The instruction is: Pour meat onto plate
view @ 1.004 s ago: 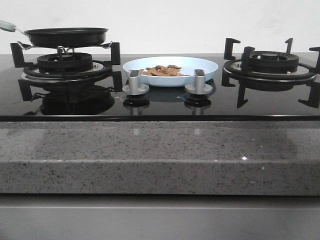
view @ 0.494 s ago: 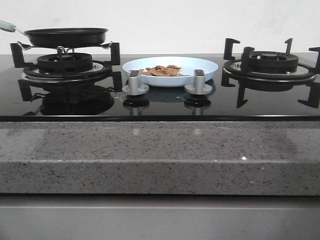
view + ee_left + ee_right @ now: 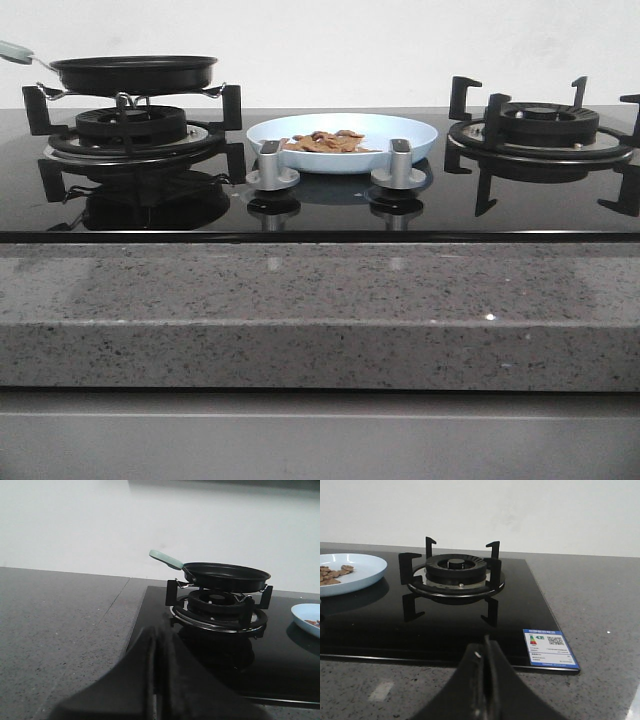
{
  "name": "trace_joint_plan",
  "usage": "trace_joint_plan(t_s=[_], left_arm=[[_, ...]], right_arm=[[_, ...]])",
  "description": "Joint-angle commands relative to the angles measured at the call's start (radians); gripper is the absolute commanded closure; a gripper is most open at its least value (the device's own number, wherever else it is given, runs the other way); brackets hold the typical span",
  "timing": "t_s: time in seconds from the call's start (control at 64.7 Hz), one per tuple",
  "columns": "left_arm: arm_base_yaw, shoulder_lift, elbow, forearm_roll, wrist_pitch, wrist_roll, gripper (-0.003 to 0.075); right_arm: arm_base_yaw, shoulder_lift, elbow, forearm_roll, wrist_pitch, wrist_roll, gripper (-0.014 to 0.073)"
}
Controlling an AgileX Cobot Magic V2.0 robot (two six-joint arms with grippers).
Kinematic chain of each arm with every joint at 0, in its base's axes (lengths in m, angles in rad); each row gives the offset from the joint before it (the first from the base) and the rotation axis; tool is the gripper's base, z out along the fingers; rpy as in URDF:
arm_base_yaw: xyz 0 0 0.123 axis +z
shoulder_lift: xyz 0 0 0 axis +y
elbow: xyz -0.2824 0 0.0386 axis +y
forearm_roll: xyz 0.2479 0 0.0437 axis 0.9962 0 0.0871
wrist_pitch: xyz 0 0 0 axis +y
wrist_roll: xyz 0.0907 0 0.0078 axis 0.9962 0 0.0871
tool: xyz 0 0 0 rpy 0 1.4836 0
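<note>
- Meat (image 3: pixel 322 141) lies as a small heap of thin, flat, brown-orange pieces inside the plate (image 3: pixel 410 140).
- Plate: round, shallow, pale blue and glossy with a raised rim; it sits on the black glass hob (image 3: pixel 320 215), between the two burners and just behind the two silver knobs.
- Left of the plate, the black pan (image 3: pixel 133 72) rests on the left burner (image 3: pixel 130 128); from this low angle its inside is hidden. Its pale handle (image 3: pixel 166 559) points away from the plate.
- Right of the plate, the right burner (image 3: pixel 540 125) carries nothing.
- Count: one plate, one pan, two burners, two knobs (image 3: pixel 272 165) (image 3: pixel 398 165).
- Left gripper (image 3: pixel 155 680): fingers pressed together, holding nothing, well apart from the plate on the pan's side.
- Right gripper (image 3: pixel 485 680): fingers likewise closed on nothing, on the far side of the right burner from the plate.
</note>
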Motion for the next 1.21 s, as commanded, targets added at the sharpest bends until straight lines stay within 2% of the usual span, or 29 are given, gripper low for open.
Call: trace_joint_plan(t_s=[0.0, 0.263, 0.448, 1.19], left_arm=[[0.003, -0.017, 0.006, -0.008, -0.083, -0.010, 0.0741], [0.003, -0.017, 0.006, -0.008, -0.083, -0.010, 0.0741], [0.003, -0.017, 0.006, -0.008, -0.083, -0.010, 0.0741], [0.003, -0.017, 0.006, -0.008, -0.083, -0.010, 0.0741]], right_arm=[[-0.005, -0.017, -0.005, 0.000, -0.088, -0.008, 0.0663], [-0.005, -0.017, -0.005, 0.003, -0.069, -0.005, 0.0663], [-0.024, -0.017, -0.005, 0.088, -0.058, 0.006, 0.0663], [-0.036, -0.017, -0.005, 0.068, -0.134, 0.000, 0.0663]])
